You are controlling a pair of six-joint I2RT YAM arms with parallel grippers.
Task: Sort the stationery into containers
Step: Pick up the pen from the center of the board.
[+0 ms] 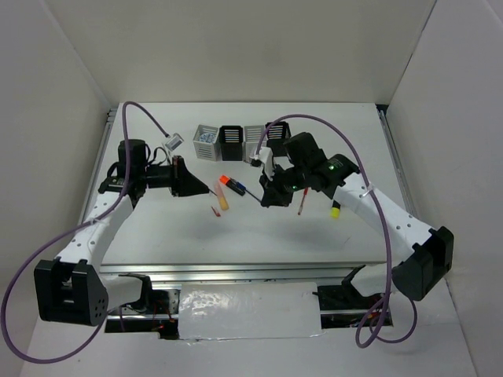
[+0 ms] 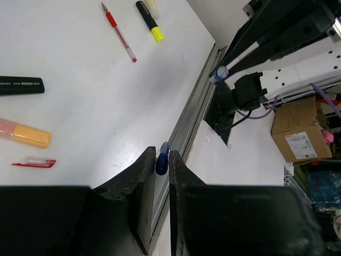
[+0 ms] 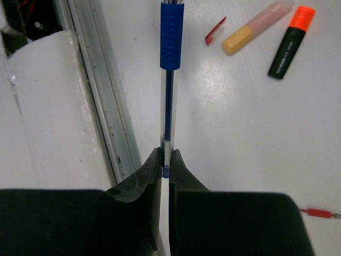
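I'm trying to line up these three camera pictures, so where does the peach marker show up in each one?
Top external: peach marker just left of picture centre.
Left wrist: peach marker at the left edge, mid-height.
Right wrist: peach marker near the top, right of centre, slanted.
Shared landmark: the orange-black highlighter lying beside it in every view; left wrist shows only its black body.

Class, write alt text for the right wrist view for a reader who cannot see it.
The right gripper, jaws shut, pinches one end of a thin blue pen that points away over the white table. Beyond it lie a peach marker, an orange-black highlighter and a small red piece.
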